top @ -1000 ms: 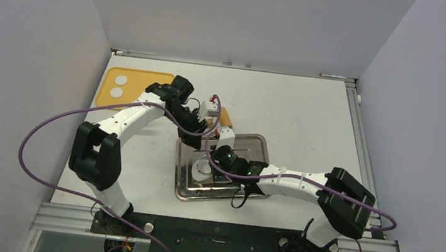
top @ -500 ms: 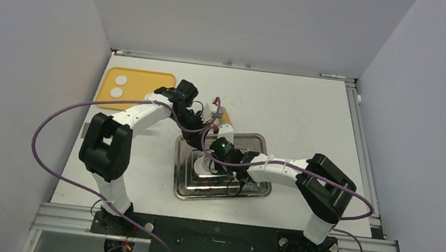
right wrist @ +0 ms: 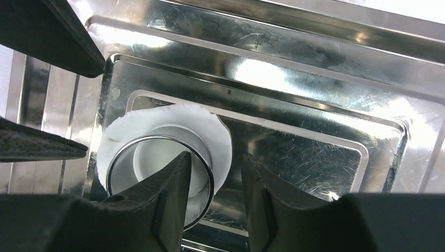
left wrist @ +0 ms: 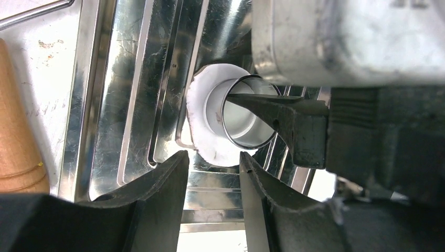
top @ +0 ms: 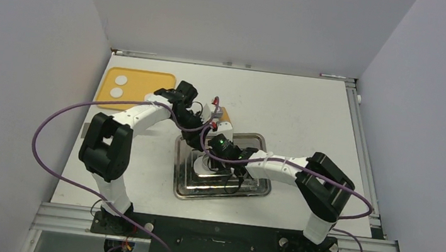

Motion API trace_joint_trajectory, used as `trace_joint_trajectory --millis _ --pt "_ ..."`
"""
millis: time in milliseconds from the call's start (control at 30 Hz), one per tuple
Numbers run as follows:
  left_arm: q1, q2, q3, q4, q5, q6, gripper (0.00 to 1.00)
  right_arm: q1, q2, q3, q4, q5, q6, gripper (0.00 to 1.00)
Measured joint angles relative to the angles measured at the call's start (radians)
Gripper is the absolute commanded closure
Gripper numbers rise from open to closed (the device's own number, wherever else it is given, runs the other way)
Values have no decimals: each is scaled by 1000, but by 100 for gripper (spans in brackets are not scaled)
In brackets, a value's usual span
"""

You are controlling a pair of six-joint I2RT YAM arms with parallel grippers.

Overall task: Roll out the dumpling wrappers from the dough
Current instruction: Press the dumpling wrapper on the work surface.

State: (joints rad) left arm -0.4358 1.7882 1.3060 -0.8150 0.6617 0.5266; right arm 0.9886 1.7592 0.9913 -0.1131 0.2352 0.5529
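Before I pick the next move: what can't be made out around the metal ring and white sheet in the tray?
- Top view: both arms cover most of the thin flattened white sheet in the steel tray.
- Right wrist view: the right pincer hides the near rim of the shiny metal ring; contact unclear.
- Left wrist view: the right pincer blocks the ring's far side.
- Top view: white round lumps on the yellow board, too small for detail.

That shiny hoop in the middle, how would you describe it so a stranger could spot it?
On the white table, find the steel tray near its middle. A flat white dumpling wrapper lies in it, and the metal ring stands on that wrapper: the only shiny hoop, unlike the matte sheet beneath.
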Motion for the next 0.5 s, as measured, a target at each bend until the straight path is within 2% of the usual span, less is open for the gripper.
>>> trace_joint_trajectory --millis 300,500 --pt "0 -3 -6 11 18 -20 66 -1 -16 7 -37 -6 0 62" --pt "-11 -75 -117 155 72 -142 66 -12 -153 -62 30 -84 1 58"
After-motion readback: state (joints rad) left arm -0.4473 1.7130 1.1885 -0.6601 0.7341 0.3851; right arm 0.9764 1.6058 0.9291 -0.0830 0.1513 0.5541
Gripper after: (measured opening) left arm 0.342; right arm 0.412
